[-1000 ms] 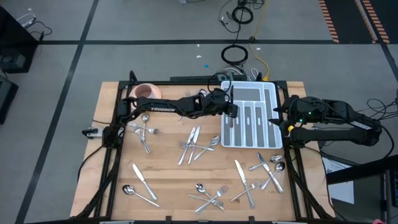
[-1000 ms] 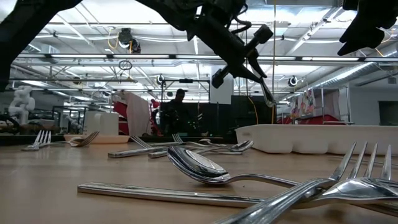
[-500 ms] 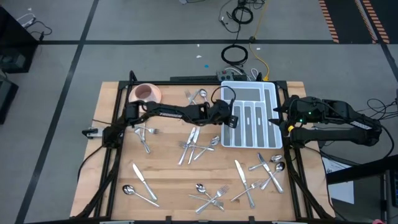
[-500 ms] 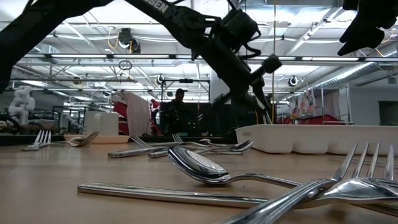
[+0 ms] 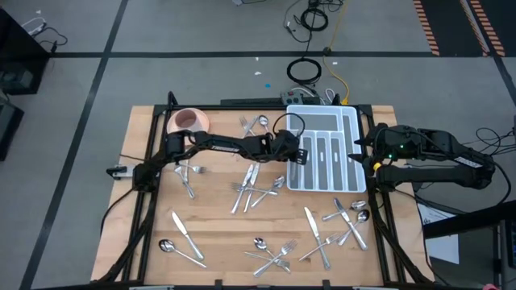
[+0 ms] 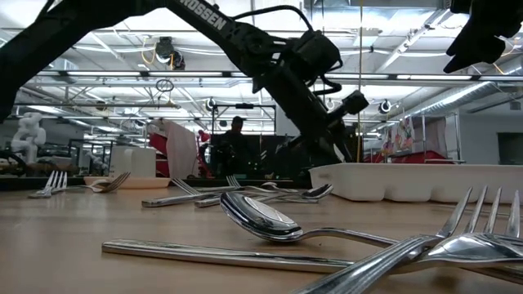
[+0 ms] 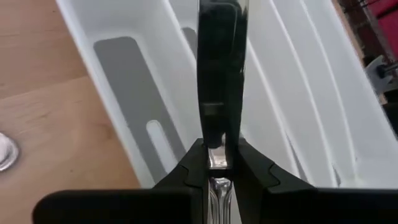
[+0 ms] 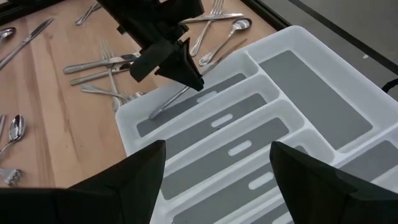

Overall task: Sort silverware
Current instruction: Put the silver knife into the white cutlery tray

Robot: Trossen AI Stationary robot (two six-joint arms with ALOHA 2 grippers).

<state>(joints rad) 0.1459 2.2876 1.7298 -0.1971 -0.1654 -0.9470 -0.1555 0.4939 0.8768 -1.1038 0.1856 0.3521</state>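
Left hand [image 8: 186, 78] clamps knife [image 8: 171, 101], tip in white tray's [image 5: 352, 149] outermost slot | right hand [image 8: 214, 168] gapes above tray | silverware [image 5: 250, 187] litters desk [image 5: 218, 217]

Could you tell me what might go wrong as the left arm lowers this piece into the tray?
The left gripper holds a knife slanted, its tip in the white tray's outermost long slot; released now, it could lean on the divider. The gripper sits close to the tray's wall, so a push might shift the tray.

Utensil [image 7: 219, 74] in left pincer [image 7: 217, 163]: top cut off by frame edge, type unclear.
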